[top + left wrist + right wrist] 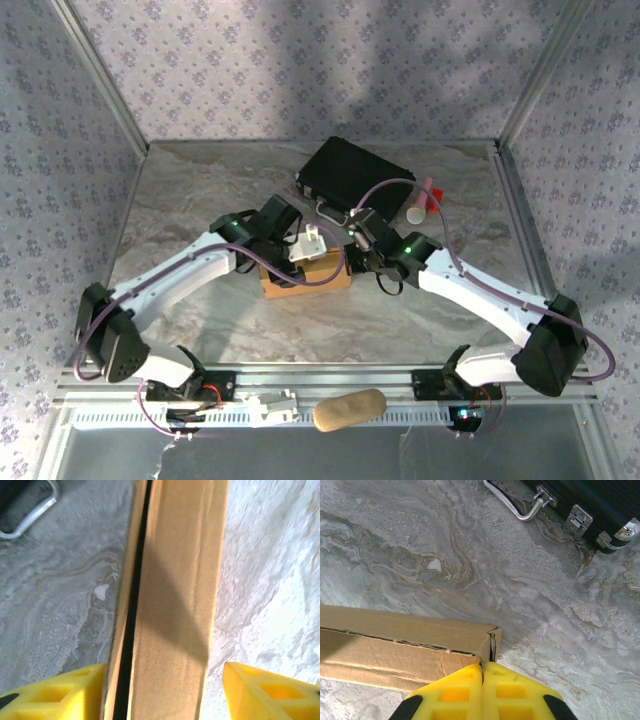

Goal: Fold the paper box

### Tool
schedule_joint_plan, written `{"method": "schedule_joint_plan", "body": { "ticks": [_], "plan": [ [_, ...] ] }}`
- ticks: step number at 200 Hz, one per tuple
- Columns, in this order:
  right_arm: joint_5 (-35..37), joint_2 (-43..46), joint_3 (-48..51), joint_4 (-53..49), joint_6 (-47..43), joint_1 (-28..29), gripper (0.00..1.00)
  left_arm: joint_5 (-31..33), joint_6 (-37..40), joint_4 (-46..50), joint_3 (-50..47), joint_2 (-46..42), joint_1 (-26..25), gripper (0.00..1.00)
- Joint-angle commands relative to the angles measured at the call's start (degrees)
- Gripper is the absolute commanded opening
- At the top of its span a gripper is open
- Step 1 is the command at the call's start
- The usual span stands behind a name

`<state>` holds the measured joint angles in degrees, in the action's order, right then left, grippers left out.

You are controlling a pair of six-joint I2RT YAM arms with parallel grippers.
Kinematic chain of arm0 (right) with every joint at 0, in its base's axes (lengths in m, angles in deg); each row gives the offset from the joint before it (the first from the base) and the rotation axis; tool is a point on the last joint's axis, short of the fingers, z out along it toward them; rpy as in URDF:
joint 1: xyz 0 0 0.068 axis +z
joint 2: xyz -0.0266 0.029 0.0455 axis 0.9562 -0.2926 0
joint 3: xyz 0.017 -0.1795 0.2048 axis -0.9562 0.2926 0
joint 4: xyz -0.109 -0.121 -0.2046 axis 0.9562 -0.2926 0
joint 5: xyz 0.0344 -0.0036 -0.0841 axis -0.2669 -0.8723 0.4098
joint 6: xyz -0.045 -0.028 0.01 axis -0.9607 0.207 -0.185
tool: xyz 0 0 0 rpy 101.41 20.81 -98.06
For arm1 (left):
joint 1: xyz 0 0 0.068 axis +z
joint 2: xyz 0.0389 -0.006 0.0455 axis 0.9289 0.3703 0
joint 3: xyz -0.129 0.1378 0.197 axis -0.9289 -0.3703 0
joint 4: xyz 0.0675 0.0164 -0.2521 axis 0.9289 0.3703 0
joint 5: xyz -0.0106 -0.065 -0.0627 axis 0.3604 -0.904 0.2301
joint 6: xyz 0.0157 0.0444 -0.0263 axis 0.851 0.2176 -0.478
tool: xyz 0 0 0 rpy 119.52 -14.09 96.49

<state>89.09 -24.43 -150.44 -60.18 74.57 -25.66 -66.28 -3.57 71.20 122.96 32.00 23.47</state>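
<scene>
Jaws of the left gripper (164, 680) stand released, one on either side of the paper box (175, 605), which lies on the tabletop (545, 605) running lengthwise between them, while the right gripper (483, 672) holds its jaws clenched together at the box's end corner.

One paper box (305, 276), one black case (352, 172)
</scene>
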Motion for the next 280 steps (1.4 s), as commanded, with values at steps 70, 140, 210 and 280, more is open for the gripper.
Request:
{"method": "schedule_joint_plan", "body": {
  "ticks": [70,140,210,280],
  "plan": [
    [1.56,0.14,0.2,-1.85,0.54,1.2,0.0,-1.16,-34.15,2.95,-7.14,-22.41,12.76,0.58],
    [1.79,-0.43,-0.62,-2.32,0.89,1.84,0.0,-8.47,-36.67,5.84,-9.56,-19.93,18.8,0.53],
    [2.05,-0.57,-1.02,-2.92,1.0,1.8,0.0,-9.03,-35.97,5.52,-11.42,-18.63,18.43,0.47],
    [1.96,-1.0,-1.11,-2.59,1.21,1.83,0.0,-5.58,-36.4,5.2,-11.05,-15.8,16.87,0.36]
  ]
}}
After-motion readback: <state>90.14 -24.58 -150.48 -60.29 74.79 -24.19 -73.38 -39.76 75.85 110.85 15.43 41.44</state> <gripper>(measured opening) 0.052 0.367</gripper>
